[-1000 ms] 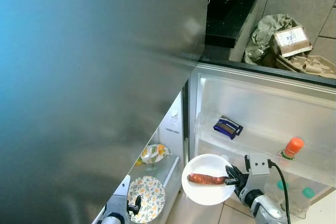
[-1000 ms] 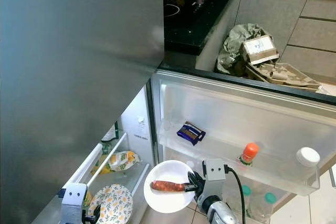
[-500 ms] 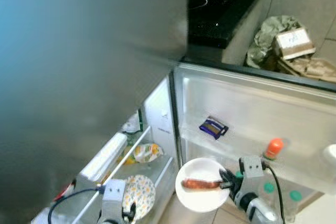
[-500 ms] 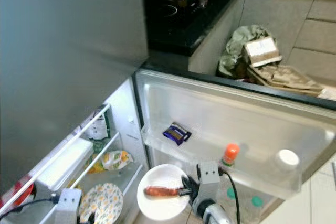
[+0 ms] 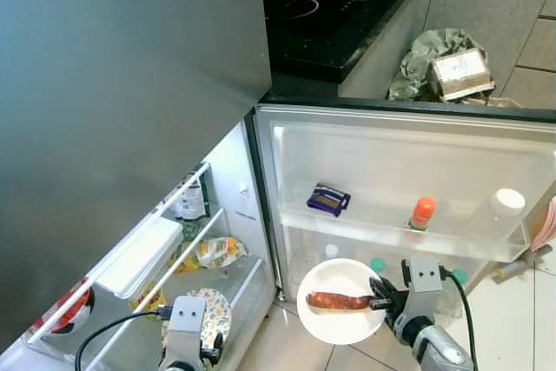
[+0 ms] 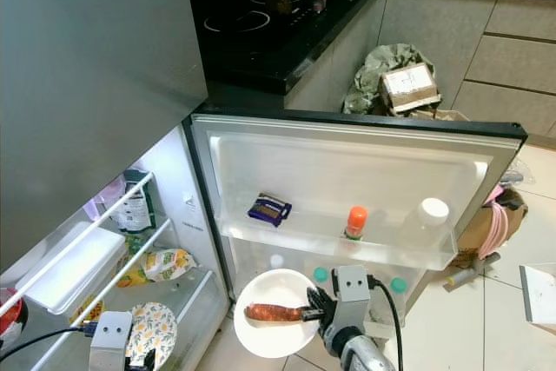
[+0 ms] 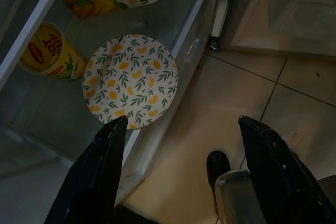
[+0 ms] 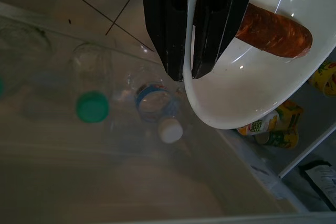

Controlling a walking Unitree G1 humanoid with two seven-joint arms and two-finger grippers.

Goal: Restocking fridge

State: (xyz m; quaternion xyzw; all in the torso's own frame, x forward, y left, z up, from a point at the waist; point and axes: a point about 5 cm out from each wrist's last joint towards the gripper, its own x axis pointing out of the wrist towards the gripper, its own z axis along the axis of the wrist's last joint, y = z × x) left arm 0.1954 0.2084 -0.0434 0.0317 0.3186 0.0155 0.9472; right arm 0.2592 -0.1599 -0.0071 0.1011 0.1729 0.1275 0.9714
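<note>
My right gripper (image 5: 380, 294) is shut on the rim of a white plate (image 5: 334, 321) that carries a reddish sausage (image 5: 337, 301); in the right wrist view its fingers (image 8: 167, 22) pinch that rim (image 8: 231, 114). It holds the plate above the tiled floor, just in front of the open fridge door (image 5: 408, 171). My left gripper (image 7: 178, 129) is open, low at the fridge's lower shelf, over a plate with an orange-and-leaf pattern (image 7: 130, 81).
The door shelf holds a dark blue packet (image 5: 328, 200), an orange-capped bottle (image 5: 422, 213) and a white-capped bottle (image 5: 506, 204). Inside the fridge are a yellow snack bag (image 5: 217, 251), a white tray (image 5: 143, 255) and a yellow tub (image 7: 46, 52). A black hob (image 6: 248, 28) lies behind.
The camera has swung right and back, so more of the fridge interior and door shows. Both grippers have shifted at about the same height, the right one still holding the sausage plate.
</note>
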